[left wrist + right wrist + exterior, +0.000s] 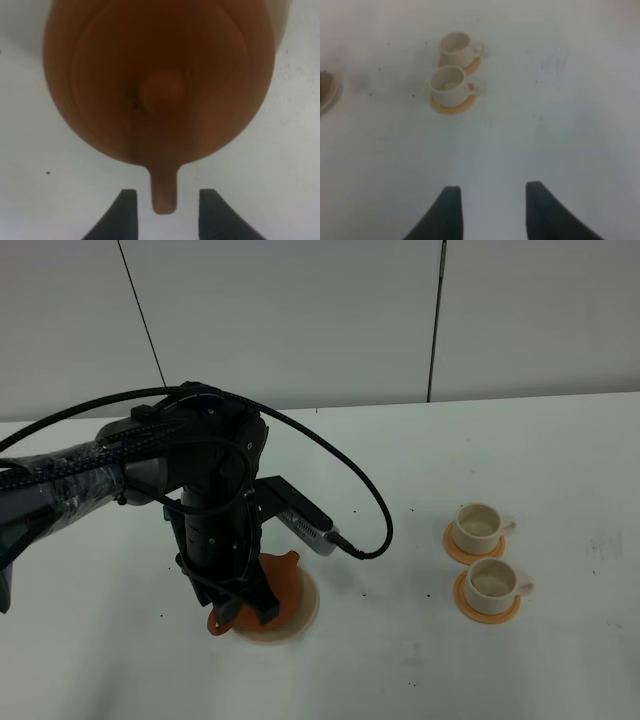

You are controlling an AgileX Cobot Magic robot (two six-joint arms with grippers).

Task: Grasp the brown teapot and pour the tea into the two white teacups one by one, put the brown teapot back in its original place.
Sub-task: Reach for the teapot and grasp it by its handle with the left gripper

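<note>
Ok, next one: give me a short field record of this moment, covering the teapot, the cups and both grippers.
teapot: brown teapot sits on the beige trivet, lid on
left gripper: left gripper open, fingers either side of the teapot handle, gaps showing on both sides
right gripper: right gripper open, holding nothing
teacups: far teacup and near teacup, upright, each on an orange coaster, no dark tea visible
stage: grasp not yet made

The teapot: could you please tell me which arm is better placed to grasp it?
Left: its fingers flank the handle of the teapot, gaps either side. The right fingers hang over the table, away from it.
</note>
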